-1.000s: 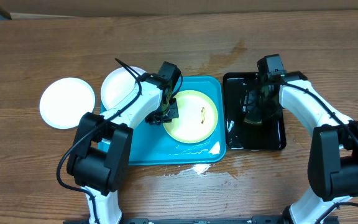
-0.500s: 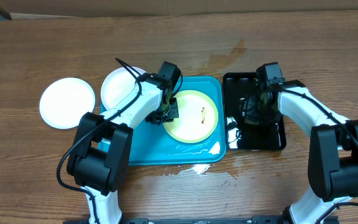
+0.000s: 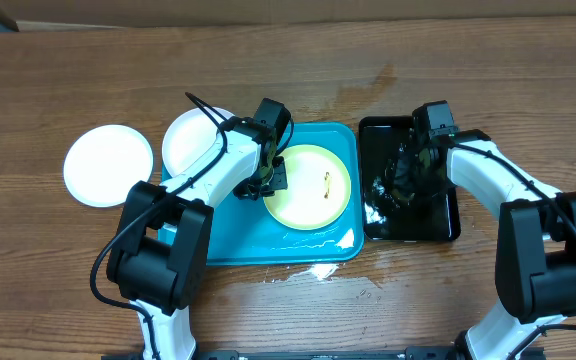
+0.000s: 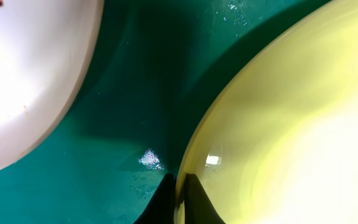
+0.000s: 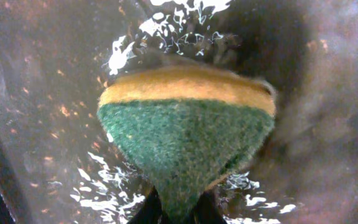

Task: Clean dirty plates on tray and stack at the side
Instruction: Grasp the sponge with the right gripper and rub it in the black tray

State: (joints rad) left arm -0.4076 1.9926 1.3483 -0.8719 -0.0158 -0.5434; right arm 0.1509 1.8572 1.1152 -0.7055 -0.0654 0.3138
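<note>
the left claw (image 4: 179, 200) pinches the left rim of the yellow plate (image 3: 313, 187), which lies in the blue tray (image 3: 233, 245). the right claw (image 5: 176, 211) clamps a green-and-yellow sponge (image 5: 188, 137) over the wet black tray (image 3: 443, 225). one white plate (image 3: 190, 140) overlaps the blue tray's far left corner, and the other white plate (image 3: 109, 165) lies on the tabletop (image 3: 88, 70) further left.

A brown wood-grain table (image 3: 48, 260) fills the view, perhaps damp at one patch (image 3: 363, 90).
</note>
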